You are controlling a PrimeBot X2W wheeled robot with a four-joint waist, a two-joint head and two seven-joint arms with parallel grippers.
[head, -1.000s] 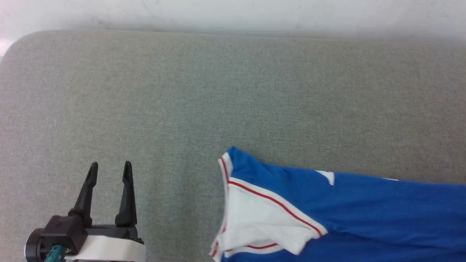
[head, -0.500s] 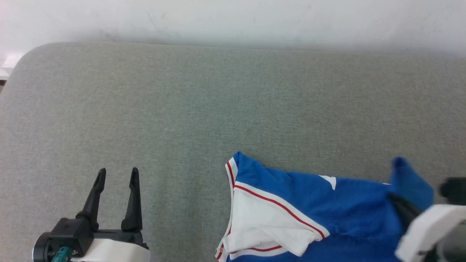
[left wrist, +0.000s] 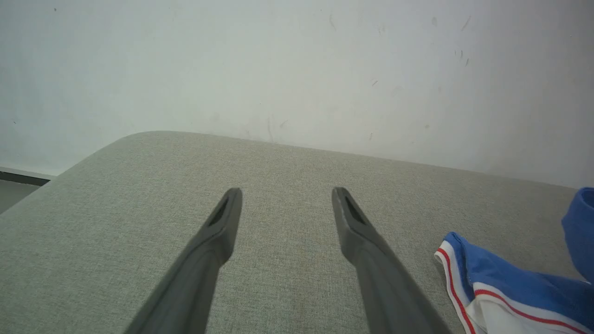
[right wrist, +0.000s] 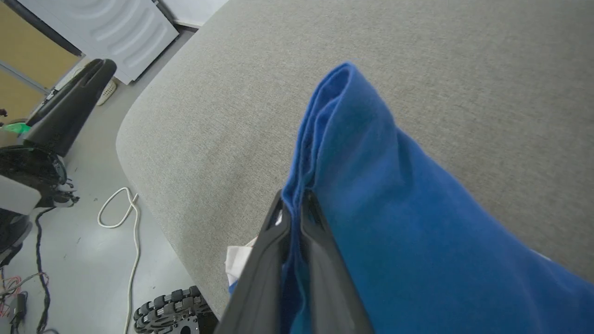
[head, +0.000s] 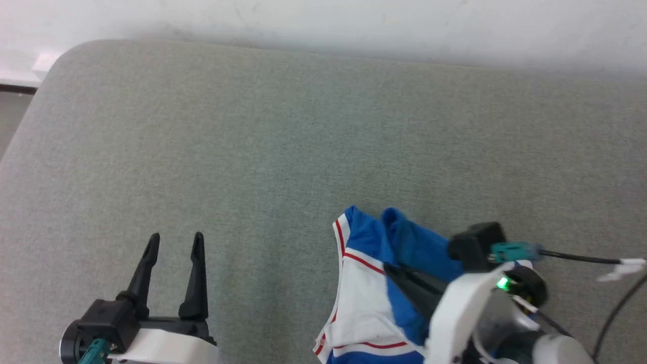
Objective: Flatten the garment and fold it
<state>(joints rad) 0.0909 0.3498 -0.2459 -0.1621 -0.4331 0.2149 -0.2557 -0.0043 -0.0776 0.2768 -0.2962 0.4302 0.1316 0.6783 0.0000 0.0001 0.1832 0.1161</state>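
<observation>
The garment (head: 361, 298), a royal-blue T-shirt with a white sleeve and thin red stripes, lies at the near right of the grey padded table (head: 283, 141). My right gripper (head: 391, 268) is shut on a fold of its blue cloth (right wrist: 371, 195), held up over the sleeve end. The dark fingers (right wrist: 264, 264) pinch the cloth between them. My left gripper (head: 174, 240) stands open over bare table at the lower left, well left of the garment. In the left wrist view the garment's striped edge (left wrist: 468, 273) lies to the right of the open left gripper (left wrist: 287, 197).
A pale wall (head: 323, 20) runs behind the table's far edge. The table's rounded far-left corner (head: 65, 50) drops to the floor. Beside the table the floor holds a white cable (right wrist: 125, 213), a treaded wheel (right wrist: 171, 311) and a white cabinet (right wrist: 106, 28).
The camera has shifted. My right gripper came in from the right, carrying the blue fold leftward over the garment toward its sleeve end. The left gripper stays open in place.
</observation>
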